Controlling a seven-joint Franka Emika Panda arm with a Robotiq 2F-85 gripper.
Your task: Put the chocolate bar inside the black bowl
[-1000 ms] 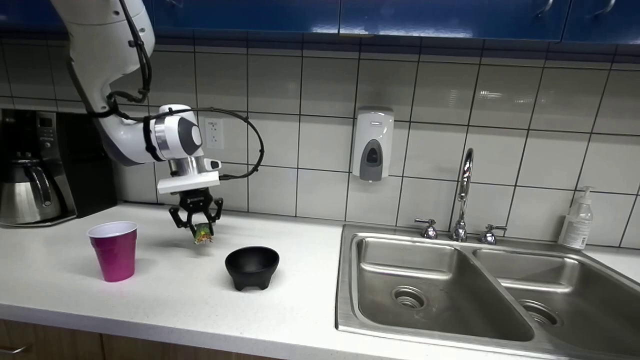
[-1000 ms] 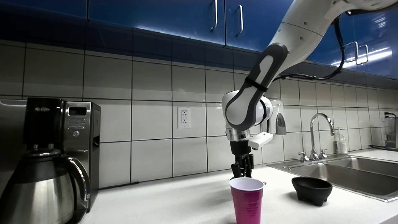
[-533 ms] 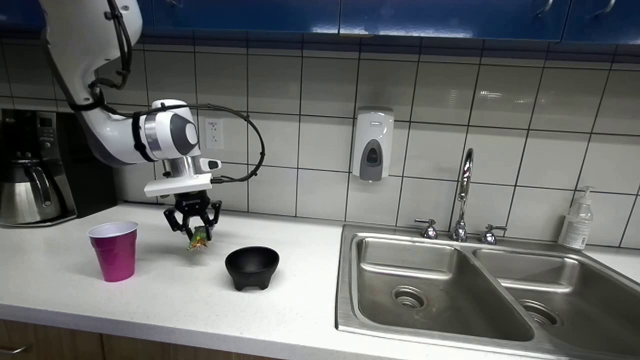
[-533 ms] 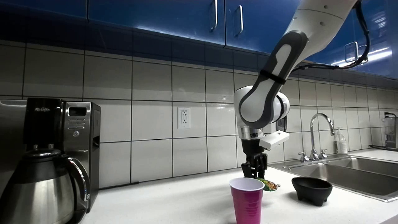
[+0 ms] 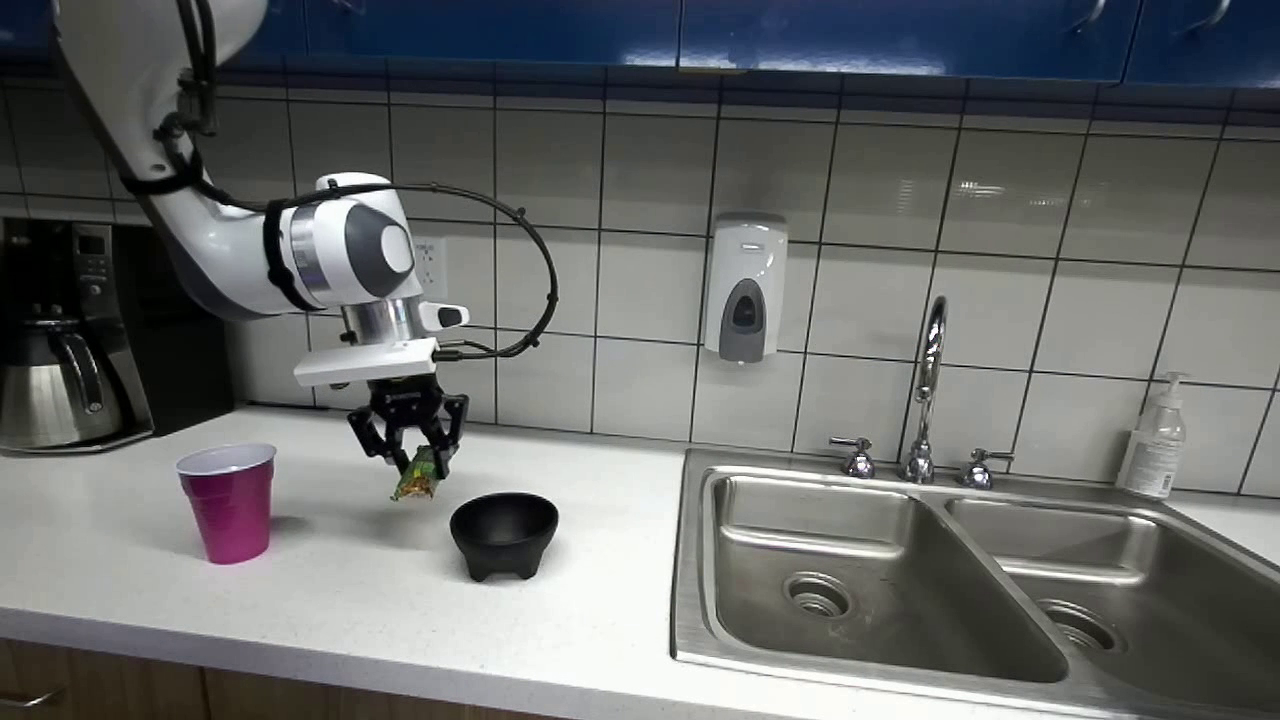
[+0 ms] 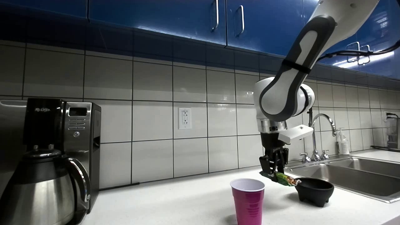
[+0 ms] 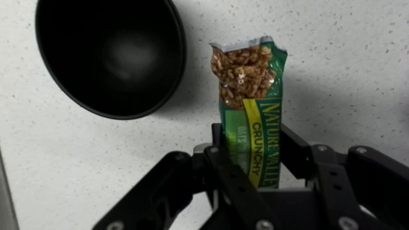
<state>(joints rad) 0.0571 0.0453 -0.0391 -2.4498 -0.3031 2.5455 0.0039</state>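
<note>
The granola bar, a small green packet with a yellow stripe, shows in the wrist view (image 7: 250,115) and in both exterior views (image 5: 415,476) (image 6: 283,179). My gripper (image 5: 422,460) is shut on it, one finger on each long side; the gripper shows also in the wrist view (image 7: 252,143). It holds the bar above the counter, the free end sticking out. The black bowl (image 5: 504,535) stands upright on the counter, beside the bar. In the wrist view the bowl (image 7: 111,64) is at upper left, the bar to its right; its visible inside holds nothing.
A pink cup (image 5: 232,510) stands on the counter (image 5: 330,590), also in front of the arm in an exterior view (image 6: 249,206). A steel double sink (image 5: 690,560) lies beyond the bowl. A coffee maker (image 6: 76,137) stands against the tiled wall.
My gripper has moved with the bar toward the black bowl. The bar, mostly hidden behind the pink cup in an exterior view, now shows there beside the bowl. Cup and bowl have not moved.
</note>
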